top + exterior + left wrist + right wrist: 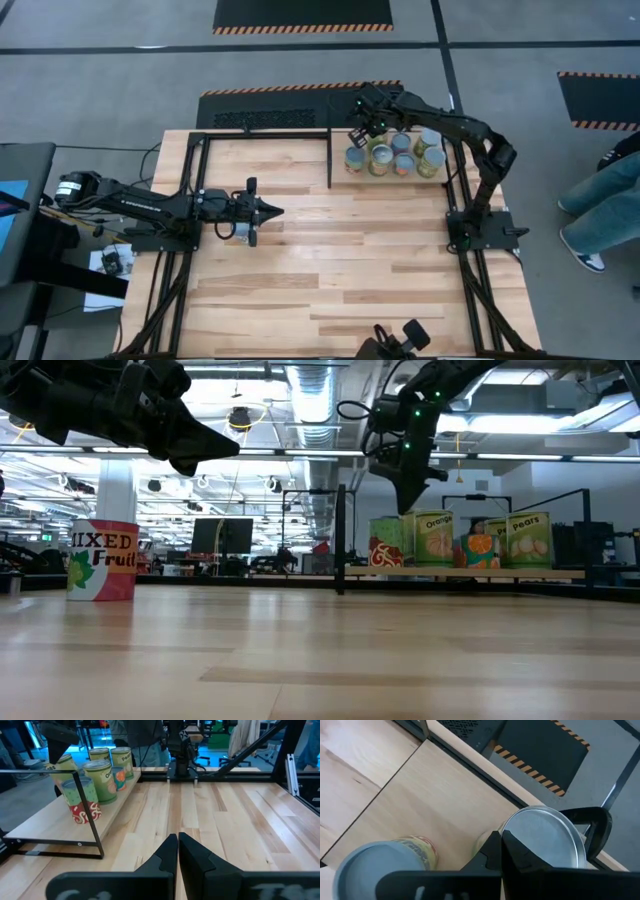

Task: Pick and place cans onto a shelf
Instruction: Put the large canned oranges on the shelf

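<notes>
Presently, on and around the table:

- Right gripper (358, 131): hangs above the shelf, just off the far-left side of the group of cans; fingers pressed together with nothing between them. In the right wrist view the closed fingers (499, 851) point down between a silver-topped can (547, 840) and a pale-blue-topped can (382, 865).
- Cans (392, 155): a tight cluster of about seven standing upright on the shelf, directly below and to the right of the right gripper. In the low view the labels read partly as "Orange" (433, 540) and "Pears" (528, 540); a red-and-green one (385, 544) stands at the near end under the gripper.
- Shelf (300, 160): light plywood panel edged with black bars, at the far side of the table; its bare stretch reaches away from the right gripper toward the left arm's side.
- Left gripper (272, 211): held above the planked table (340, 260), well apart from the shelf and the cans; fingers (167, 857) closed together and empty, pointing across toward the right arm's base.
- Single can (102, 560): marked "Mixed Fruit", upright on the table near its edge, below the left gripper in the low view, not touched by it.
- Person (605, 200): legs in jeans, standing on the floor beyond the table on the right arm's side.
</notes>
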